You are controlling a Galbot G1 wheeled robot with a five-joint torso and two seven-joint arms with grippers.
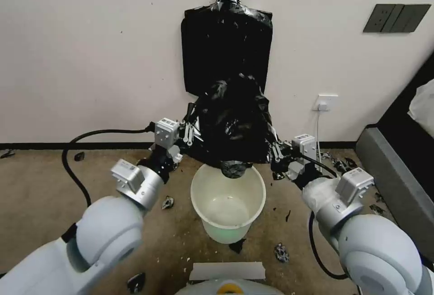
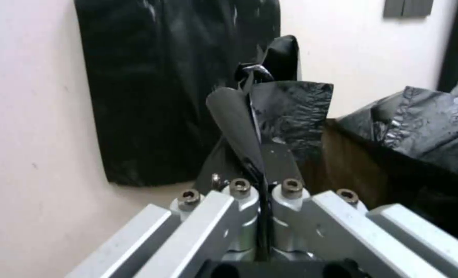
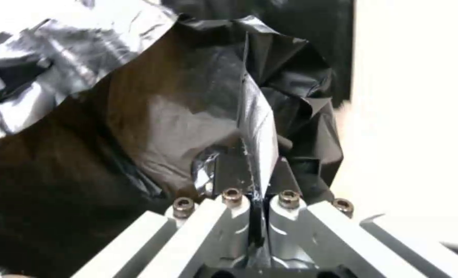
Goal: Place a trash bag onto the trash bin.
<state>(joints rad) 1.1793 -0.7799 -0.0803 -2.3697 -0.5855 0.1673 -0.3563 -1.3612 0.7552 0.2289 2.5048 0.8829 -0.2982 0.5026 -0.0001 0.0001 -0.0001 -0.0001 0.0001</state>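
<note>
Black bag stack point(image 1: 227, 46) on wall, floor scraps point(image 1: 281, 252)

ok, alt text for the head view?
Both grippers, left gripper and right gripper, pinch opposite edges of a black trash bag, holding it above a white trash bin on the carpet; a stack of bags hangs behind.

You are looking at a plain indoor room, likely a home or test room: a bare white wall point(image 1: 90, 59) with a dark switch panel point(image 1: 397, 17) far right, a plugged-in wall socket point(image 1: 326, 102), black baseboard point(image 1: 36, 145), scrap-littered tan carpet point(image 1: 40, 186), and grey upholstered furniture point(image 1: 398, 182) at right.
</note>
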